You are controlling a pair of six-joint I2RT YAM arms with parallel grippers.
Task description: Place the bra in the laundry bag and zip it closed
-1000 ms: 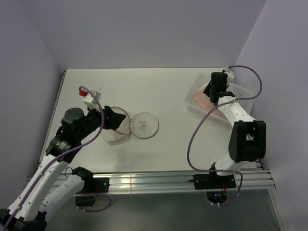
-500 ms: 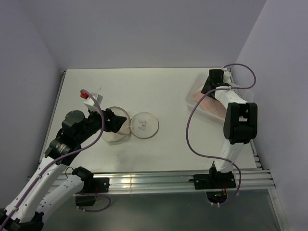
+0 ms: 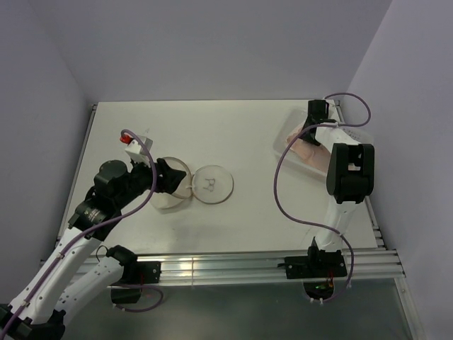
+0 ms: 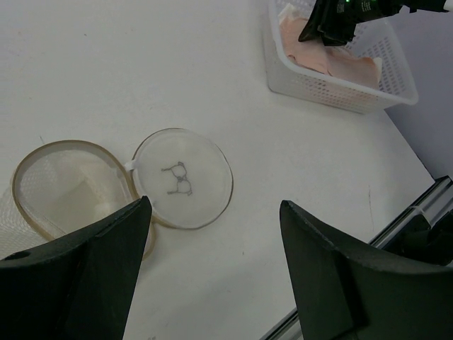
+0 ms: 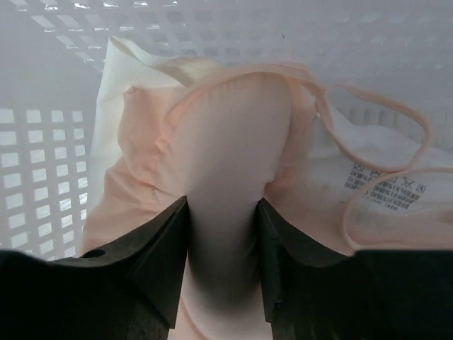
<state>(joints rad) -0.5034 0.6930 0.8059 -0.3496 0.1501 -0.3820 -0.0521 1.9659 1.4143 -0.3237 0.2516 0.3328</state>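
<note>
The laundry bag [image 3: 168, 191] lies open at the table's left, a whitish mesh cylinder. Its round lid [image 3: 212, 184] with the dark bra outline lies flat beside it; both show in the left wrist view, bag [image 4: 67, 180] and lid [image 4: 182, 177]. My left gripper [image 3: 172, 177] is open and empty, well above the bag. The peach bra [image 5: 233, 127] lies in the perforated bin at the back right [image 3: 303, 150]. My right gripper [image 5: 221, 244] is down in the bin [image 3: 310, 134], shut on a fold of the bra.
The clear perforated plastic bin [image 3: 354, 136] stands against the right wall, also seen in the left wrist view [image 4: 333, 85]. A white garment with a printed label [image 5: 382, 177] lies under the bra. The table's front rail [image 3: 233, 265] runs along the near edge.
My right arm has swung its wrist toward the back of the bin and lowered the gripper onto the bra. My left gripper has stayed in place above the bag.
</note>
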